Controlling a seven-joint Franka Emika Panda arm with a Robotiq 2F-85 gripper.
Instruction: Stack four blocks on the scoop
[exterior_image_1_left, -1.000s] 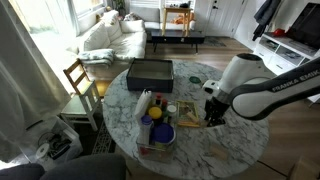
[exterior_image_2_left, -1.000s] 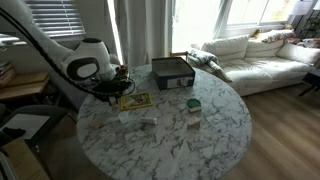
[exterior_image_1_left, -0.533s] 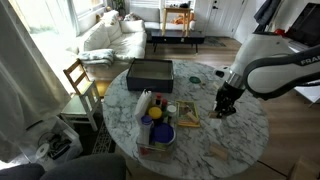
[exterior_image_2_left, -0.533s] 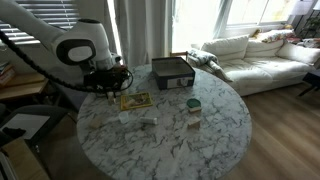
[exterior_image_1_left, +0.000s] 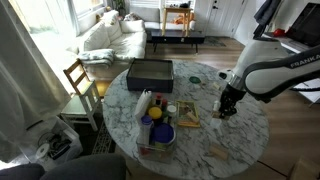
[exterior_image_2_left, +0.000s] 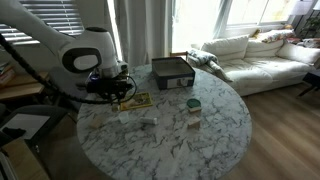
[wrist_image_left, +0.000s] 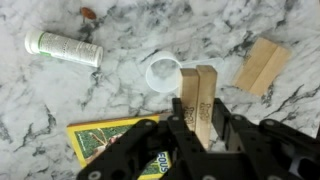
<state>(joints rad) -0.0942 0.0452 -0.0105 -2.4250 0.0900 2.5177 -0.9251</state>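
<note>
In the wrist view my gripper (wrist_image_left: 197, 118) is shut on two pale tan wooden blocks (wrist_image_left: 198, 95), held side by side and upright between the fingers. The small white scoop (wrist_image_left: 161, 73) lies on the marble just beyond the held blocks. Another tan block (wrist_image_left: 258, 65) lies loose on the table to the right of the scoop. In both exterior views the gripper (exterior_image_1_left: 226, 108) (exterior_image_2_left: 115, 93) hangs low over the round marble table (exterior_image_1_left: 235, 140), near its edge. The scoop shows as a small pale shape there.
A white-and-green tube (wrist_image_left: 63, 48) lies far left. A yellow packet (wrist_image_left: 105, 150) (exterior_image_1_left: 187, 115) lies beside the gripper. A black box (exterior_image_1_left: 150, 72) (exterior_image_2_left: 172, 72) sits at the back, and a blue bowl (exterior_image_1_left: 160, 133) among clutter. A green-topped item (exterior_image_2_left: 193, 104) sits mid-table.
The arm has risen and shifted a little, with the blocks in the gripper. In the last half second it only dipped slightly.
</note>
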